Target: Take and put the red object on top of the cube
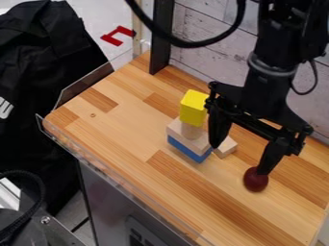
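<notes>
The gripper (pixel 237 159) hangs with jaws spread wide. The red ball (pixel 256 181) sits right by the tip of the finger farther from the yellow block (pixel 193 108), outside the gap's middle; centring likely means shifting away from that block.

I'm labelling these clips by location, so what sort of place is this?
Probably a robotics lab or workshop: a black robot arm with a two-finger gripper hangs over a wooden butcher-block tabletop, where a yellow block tops a small stack.
</notes>
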